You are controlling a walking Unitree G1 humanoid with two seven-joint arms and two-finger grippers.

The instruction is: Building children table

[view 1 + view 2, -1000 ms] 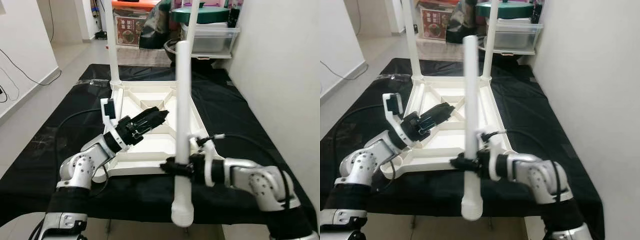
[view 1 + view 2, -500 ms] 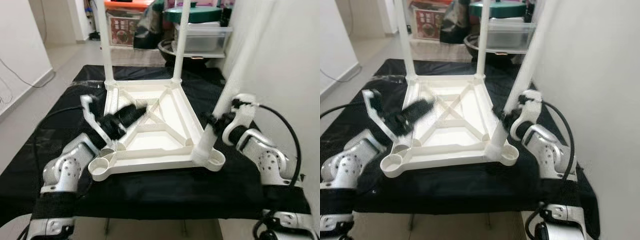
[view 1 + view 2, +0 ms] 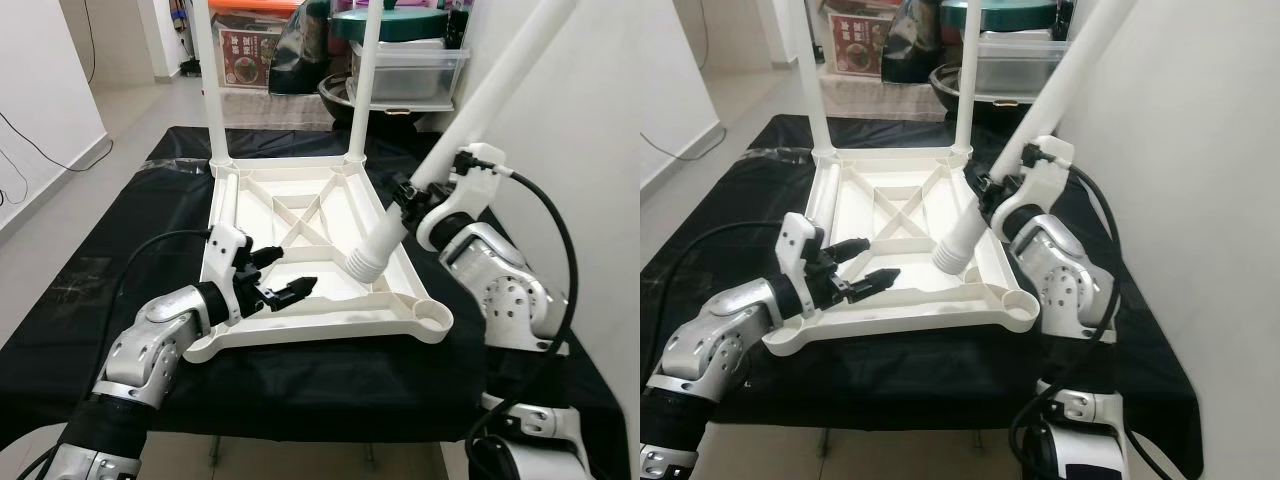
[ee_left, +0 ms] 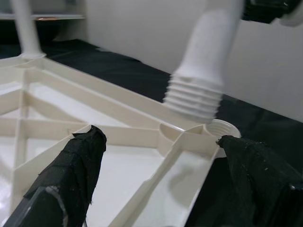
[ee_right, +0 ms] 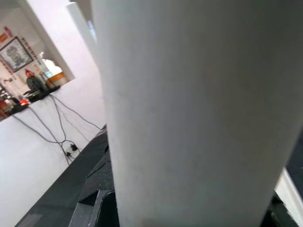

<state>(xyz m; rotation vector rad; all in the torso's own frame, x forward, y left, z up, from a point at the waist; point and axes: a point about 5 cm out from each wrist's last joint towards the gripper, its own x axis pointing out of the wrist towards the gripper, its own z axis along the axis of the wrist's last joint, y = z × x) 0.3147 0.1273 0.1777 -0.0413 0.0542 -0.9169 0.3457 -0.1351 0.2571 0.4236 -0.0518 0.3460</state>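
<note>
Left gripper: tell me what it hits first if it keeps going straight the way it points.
Probably the threaded end of the leg, held tilted by the right gripper. The left gripper is open and points across the tabletop toward it; depth is unclear.

No text, brand or number could be read. A red printed box (image 3: 252, 62) stood on the floor beyond the far end of the desk (image 3: 120, 250); it bore a picture and some lettering, too small and blurred to make out. A red framed picture (image 5: 16, 53) hung on the wall beyond the desk, its markings equally illegible.
</note>
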